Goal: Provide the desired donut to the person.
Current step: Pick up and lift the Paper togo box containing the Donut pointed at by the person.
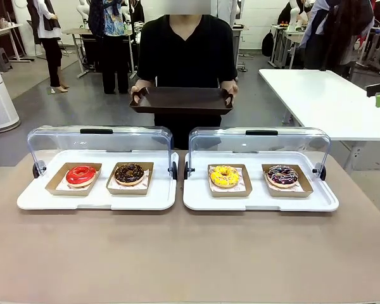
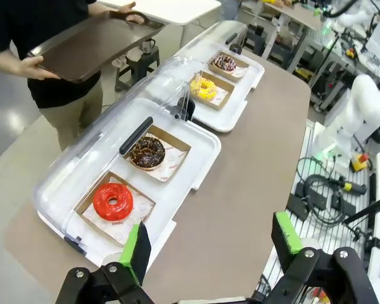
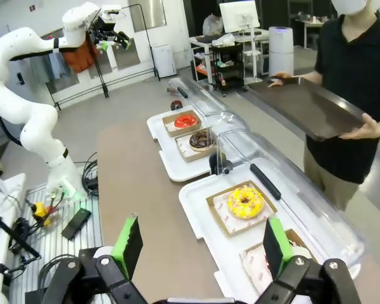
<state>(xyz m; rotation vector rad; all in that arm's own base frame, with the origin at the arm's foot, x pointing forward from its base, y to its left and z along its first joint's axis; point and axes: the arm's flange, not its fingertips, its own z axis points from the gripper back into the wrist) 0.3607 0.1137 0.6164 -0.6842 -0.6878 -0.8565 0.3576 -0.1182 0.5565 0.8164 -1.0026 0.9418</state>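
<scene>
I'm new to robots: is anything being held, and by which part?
The left pincer and right pincer are open, empty. The person holds the brown tray by its end handles.

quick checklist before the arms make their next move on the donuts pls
1. Left gripper open and empty: ok.
2. Right gripper open and empty: ok.
3. Left lid and right lid swung back, donuts reachable: ok.
4. Red donut, chocolate donut, yellow donut and purple-glazed donut each in its own paper tray: ok.
5. Person holds the brown tray out, nothing on it: ok.
6. Which donut is wanted: cannot tell; the person points at none.
</scene>
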